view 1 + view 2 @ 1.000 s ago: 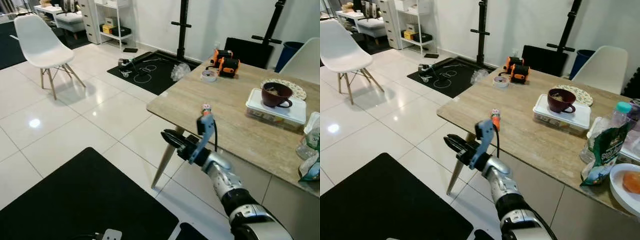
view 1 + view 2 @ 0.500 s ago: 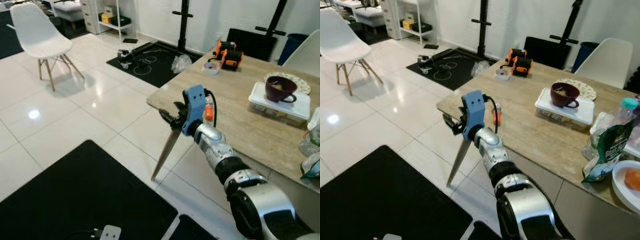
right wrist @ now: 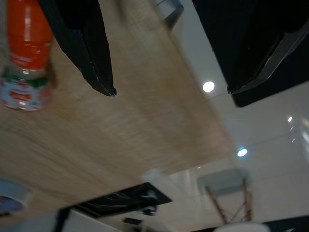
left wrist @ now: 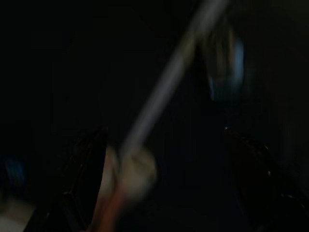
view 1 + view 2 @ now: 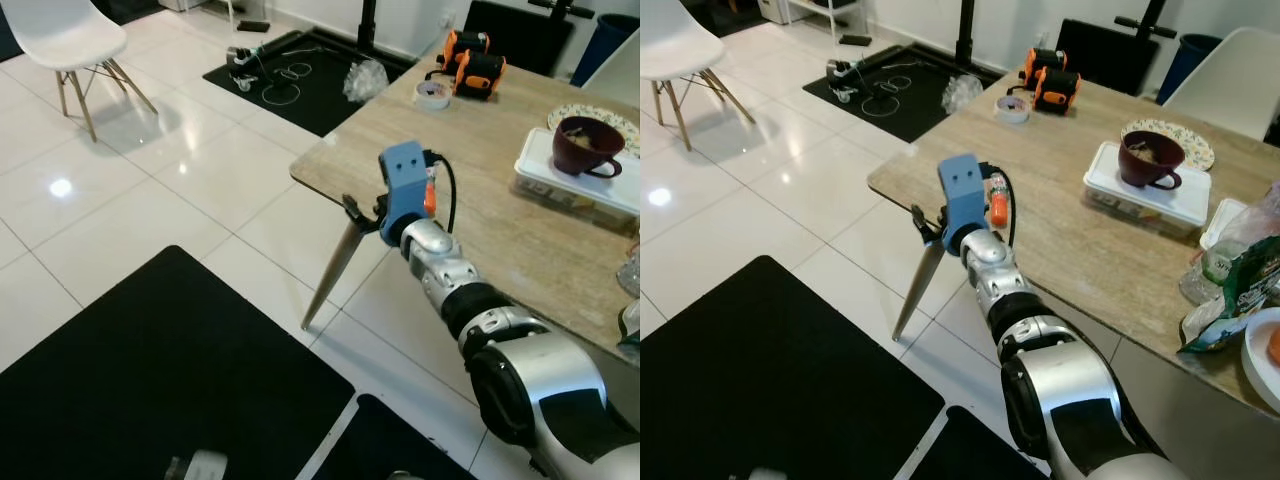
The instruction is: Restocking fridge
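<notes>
A small orange bottle (image 5: 997, 205) with a white label stands near the corner of the light wooden table (image 5: 1090, 250); the right wrist view has the bottle (image 3: 29, 53) beside one finger. My right gripper (image 5: 354, 208) hangs at the table's corner edge, open, with nothing between its fingers. Its blue wrist block sits just left of the bottle. In the right wrist view the right gripper (image 3: 171, 92) spreads over the table top and white floor. The left wrist view is dark and blurred.
Further along the table are a white lidded container (image 5: 1150, 195) with a maroon cup (image 5: 1148, 160) on it, a tape roll (image 5: 1012, 108), orange tools (image 5: 1052, 82) and a green bag (image 5: 1230, 290). A slanted table leg (image 5: 333, 275) stands below the gripper. A black mat (image 5: 170, 380) covers the near floor.
My right arm has moved across at the table edge to the corner beside the orange bottle, wrist turned. The camera has tilted down and shifted.
</notes>
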Robot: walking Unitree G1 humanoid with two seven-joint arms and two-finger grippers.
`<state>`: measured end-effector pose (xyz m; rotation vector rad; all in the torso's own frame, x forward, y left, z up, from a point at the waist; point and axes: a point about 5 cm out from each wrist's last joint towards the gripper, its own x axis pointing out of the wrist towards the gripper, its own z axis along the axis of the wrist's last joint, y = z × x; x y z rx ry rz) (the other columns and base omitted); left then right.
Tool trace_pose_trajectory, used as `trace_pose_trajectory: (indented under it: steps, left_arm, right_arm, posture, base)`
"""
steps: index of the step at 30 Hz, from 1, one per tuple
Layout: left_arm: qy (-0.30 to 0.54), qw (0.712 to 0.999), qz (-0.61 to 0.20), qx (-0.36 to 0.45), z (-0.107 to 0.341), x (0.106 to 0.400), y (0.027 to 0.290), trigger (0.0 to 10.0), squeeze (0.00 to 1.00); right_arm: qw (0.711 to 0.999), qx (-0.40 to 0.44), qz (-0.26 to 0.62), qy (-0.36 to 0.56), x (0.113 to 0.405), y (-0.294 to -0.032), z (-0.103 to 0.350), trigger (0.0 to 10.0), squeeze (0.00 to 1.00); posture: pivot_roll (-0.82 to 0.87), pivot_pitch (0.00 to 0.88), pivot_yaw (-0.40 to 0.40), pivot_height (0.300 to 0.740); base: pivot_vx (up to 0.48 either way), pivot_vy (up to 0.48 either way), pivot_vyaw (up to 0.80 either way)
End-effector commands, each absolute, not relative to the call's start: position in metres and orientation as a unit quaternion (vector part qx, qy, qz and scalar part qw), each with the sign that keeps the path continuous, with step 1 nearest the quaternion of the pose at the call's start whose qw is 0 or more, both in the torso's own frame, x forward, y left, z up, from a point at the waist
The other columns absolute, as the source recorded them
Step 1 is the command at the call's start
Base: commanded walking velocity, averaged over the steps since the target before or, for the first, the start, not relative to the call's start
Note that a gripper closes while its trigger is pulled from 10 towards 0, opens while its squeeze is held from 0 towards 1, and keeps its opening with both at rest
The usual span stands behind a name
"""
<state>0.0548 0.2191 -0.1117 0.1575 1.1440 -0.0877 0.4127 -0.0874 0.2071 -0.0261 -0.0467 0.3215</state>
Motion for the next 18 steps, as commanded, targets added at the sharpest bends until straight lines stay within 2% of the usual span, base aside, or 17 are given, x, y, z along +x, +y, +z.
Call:
trace_pose_trajectory:
  steps: [1,6,10,11,12,18]
  left_arm:
    - [0.553,0.828,-0.057,0.071,-0.114,0.047,0.213,10.0,0.00]
    - [0.543,0.834,-0.060,0.075,-0.112,0.047,0.217,10.0,0.00]
    - [0.542,0.835,-0.062,0.076,-0.112,0.045,0.218,10.0,0.00]
    - [0.541,0.835,-0.063,0.076,-0.112,0.044,0.218,10.0,0.00]
    - [0.541,0.835,-0.064,0.076,-0.112,0.042,0.218,10.0,0.00]
    - [0.541,0.835,-0.060,0.082,-0.111,0.038,0.222,10.0,0.00]
  right_arm:
    - [0.987,0.000,0.159,-0.016,0.412,-0.085,0.204,10.0,1.00]
    - [0.996,-0.014,0.083,-0.015,0.416,-0.109,0.206,10.0,1.00]
    - [0.998,-0.008,0.054,-0.010,0.416,-0.118,0.202,10.0,1.00]
    - [0.999,-0.003,0.044,-0.011,0.416,-0.123,0.202,10.0,0.45]
    - [0.999,0.008,0.031,-0.019,0.417,-0.129,0.204,10.0,0.00]
    - [0.998,0.034,-0.017,-0.044,0.418,-0.155,0.214,10.0,0.00]
  posture:
    - [0.11,0.261,-0.035,0.740]
    - [0.13,0.285,-0.017,0.740]
    - [0.13,0.290,-0.014,0.740]
    - [0.14,0.297,-0.010,0.740]
    - [0.14,0.302,-0.007,0.740]
    - [0.15,0.309,-0.002,0.740]
  base:
    - [0.000,0.000,0.00]
    - [0.000,0.000,0.00]
    - [0.000,0.000,0.00]
    - [0.000,0.000,0.00]
    - [0.000,0.000,0.00]
    - [0.000,0.000,0.00]
